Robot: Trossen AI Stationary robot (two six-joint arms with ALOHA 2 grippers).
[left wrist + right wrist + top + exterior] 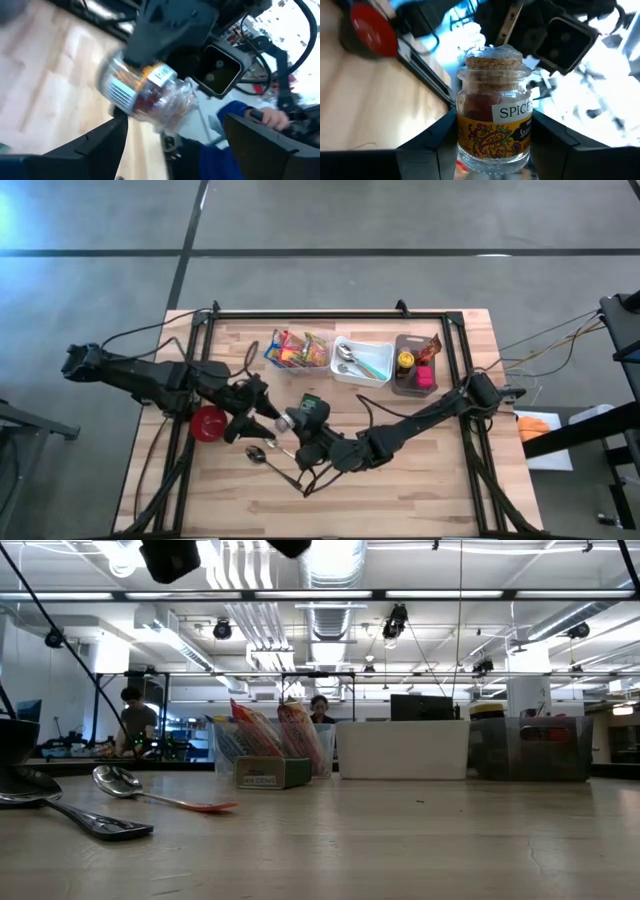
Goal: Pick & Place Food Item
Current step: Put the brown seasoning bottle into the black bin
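1. Midair above the wooden table (420, 470), the right gripper (485, 150) clamps a small glass spice jar with cork stopper and yellow label (494, 117) around its lower body.
2. Facing it, the left gripper (172, 145) stands spread wide, empty, fingers either side of the jar.
3. Likely light, rigid, slick and breakable; best held across the labelled waist, not the plastic-wrapped cork.
4. Beside the jar, a red round bowl (208, 423) lies on the table.

One camera looks straight down on the bench (420, 470), one level across it, and both wrist cameras closely share the spice jar (495, 120).
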